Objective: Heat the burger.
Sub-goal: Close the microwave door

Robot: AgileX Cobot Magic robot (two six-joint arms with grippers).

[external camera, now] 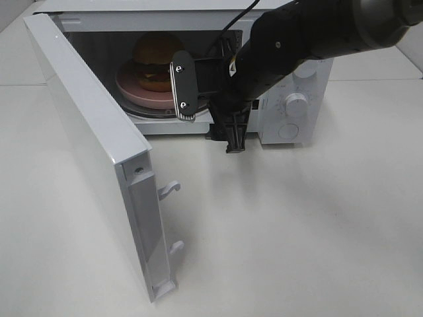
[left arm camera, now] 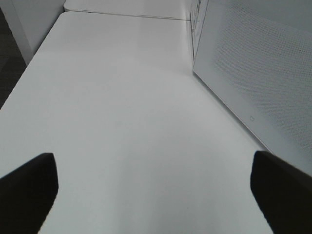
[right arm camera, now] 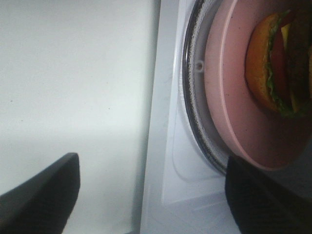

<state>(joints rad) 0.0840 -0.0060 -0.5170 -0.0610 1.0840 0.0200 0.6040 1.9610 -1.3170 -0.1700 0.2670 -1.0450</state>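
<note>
1. Burger (external camera: 155, 61) loc: inside the open microwave (external camera: 294, 72), ~11 o'clock in the high view. It sits on a pink plate (external camera: 140, 99), and the plate sits on the glass turntable (right arm camera: 192, 112).
2. Handling (my guess): burger is light + soft. Bun would squash easy, and the stacked layers could slide apart under a side pinch. Bad thing to pinch directly.
3. Where to grab if it needs moving: the plate rim at its 5 o'clock edge, nearest the opening. Plate looks stiff + smooth, prob slippery, so keep it level.
4. Right claw (external camera: 208, 115): open, fingers spread wide, nothing btwn them. It's at the cavity mouth, ~4 o'clock of the burger, just beside the plate rim. Touching or not, can't tell.
5. Right arm (external camera: 310, 33) pose: comes in from 1 o'clock over the microwave top, angled down toward the opening. Claw is rolled on its side, w/ one finger pad facing the high cam and the other hanging low by the front sill.
6. Left claw (left arm camera: 156, 195): open, empty, over bare counter (left arm camera: 122, 122). Door's outer face is near it but apart. This claw isn't visible in the high view.
7. Door (external camera: 92, 152) is swung wide toward 8 o'clock. Knobs (external camera: 296, 104) are at 3 o'clock of the cavity. Stage guess: loading done, door shut + timer not yet done.
</note>
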